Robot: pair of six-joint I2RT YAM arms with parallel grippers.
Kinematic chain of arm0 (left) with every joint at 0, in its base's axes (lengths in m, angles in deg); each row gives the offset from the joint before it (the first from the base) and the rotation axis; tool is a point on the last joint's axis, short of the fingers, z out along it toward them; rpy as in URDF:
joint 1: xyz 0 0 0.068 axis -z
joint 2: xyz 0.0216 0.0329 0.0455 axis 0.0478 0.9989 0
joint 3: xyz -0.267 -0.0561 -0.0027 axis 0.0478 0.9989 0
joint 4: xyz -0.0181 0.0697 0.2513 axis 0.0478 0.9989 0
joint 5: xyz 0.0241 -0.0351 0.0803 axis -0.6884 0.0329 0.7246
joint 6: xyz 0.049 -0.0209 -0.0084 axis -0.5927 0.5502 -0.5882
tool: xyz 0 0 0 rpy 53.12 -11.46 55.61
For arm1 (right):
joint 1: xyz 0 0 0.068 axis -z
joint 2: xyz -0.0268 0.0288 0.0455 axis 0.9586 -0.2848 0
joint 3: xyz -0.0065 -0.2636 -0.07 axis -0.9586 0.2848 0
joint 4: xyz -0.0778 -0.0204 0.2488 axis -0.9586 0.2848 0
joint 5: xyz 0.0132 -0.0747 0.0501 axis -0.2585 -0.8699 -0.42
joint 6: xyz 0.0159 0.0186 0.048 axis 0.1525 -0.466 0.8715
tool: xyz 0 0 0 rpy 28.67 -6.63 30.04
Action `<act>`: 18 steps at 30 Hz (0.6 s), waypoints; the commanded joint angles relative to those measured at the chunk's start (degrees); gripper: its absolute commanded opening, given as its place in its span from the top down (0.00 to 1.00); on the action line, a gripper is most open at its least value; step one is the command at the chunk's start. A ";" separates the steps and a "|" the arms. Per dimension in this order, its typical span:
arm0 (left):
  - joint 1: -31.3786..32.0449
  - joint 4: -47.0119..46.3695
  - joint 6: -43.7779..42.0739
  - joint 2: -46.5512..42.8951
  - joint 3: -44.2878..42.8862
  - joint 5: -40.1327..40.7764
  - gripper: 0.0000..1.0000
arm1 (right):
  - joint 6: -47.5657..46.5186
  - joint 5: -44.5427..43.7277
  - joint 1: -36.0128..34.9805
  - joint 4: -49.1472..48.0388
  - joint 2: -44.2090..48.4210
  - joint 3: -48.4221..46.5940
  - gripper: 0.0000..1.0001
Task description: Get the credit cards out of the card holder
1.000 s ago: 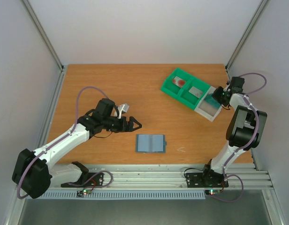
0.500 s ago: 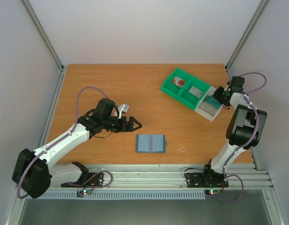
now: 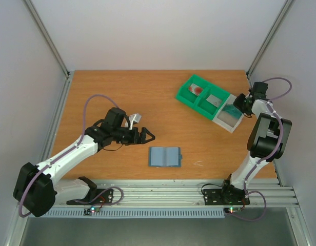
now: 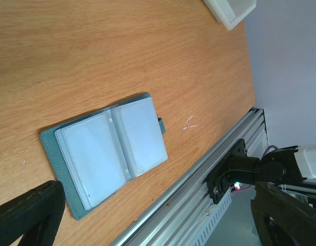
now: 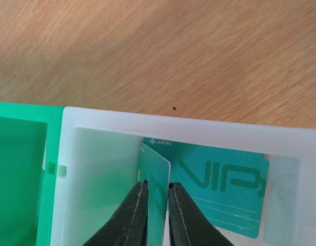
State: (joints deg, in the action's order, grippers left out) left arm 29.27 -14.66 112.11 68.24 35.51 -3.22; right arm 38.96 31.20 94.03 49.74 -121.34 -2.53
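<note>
Four credit cards are on view, none fully legible.

1. Upright teal card [image 5: 157, 179]: stands on edge in the white bin [image 5: 199, 128]. Its lower part is hidden between the right fingers [image 5: 135, 215], which are slightly apart and opening, one on each side of it.
2. Flat teal card [image 5: 219, 189]: lies on the floor of the same bin, printed "AION" and "VIP". Its left end is covered by the upright card and its lower edge runs close to the frame.
3. Reddish card [image 3: 195, 89]: in the far compartment of the green bin [image 3: 184, 97]. It is too small in the top view for any print to be read.
4. Grey card [image 3: 214, 100]: in the green bin's second compartment, likewise only a small patch.

Card holder [image 4: 104, 154]: lies open and flat on the counter [image 3: 122, 92], near its front edge and well apart from both bins. It has a slate-blue cover, two panels of pale, cloudy plastic sleeves and a small tab on one side. What the sleeves hold cannot be made out.

Left fingers [image 4: 30, 212]: spread wide and holding nothing, above the counter just beside the holder. Both are cut off by the wrist frame's lower corners.

Right fingers are not distinguishable from above.
</note>
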 commanded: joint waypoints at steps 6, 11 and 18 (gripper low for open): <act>0.24 -2.17 -0.69 0.24 -0.35 0.61 0.01 | 1.25 -3.25 0.10 2.58 1.89 -2.25 0.79; 0.24 -1.07 -0.42 1.85 -0.49 1.70 0.01 | 3.58 -5.42 -0.21 5.21 2.84 -3.28 0.74; 0.24 -1.39 0.30 3.11 0.26 0.48 0.01 | 6.10 -6.53 -2.55 8.30 6.37 -4.25 0.71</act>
State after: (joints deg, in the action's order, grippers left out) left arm 29.27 -14.36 112.11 71.21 35.53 -2.43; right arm 42.89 26.24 93.31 55.77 -119.11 -4.08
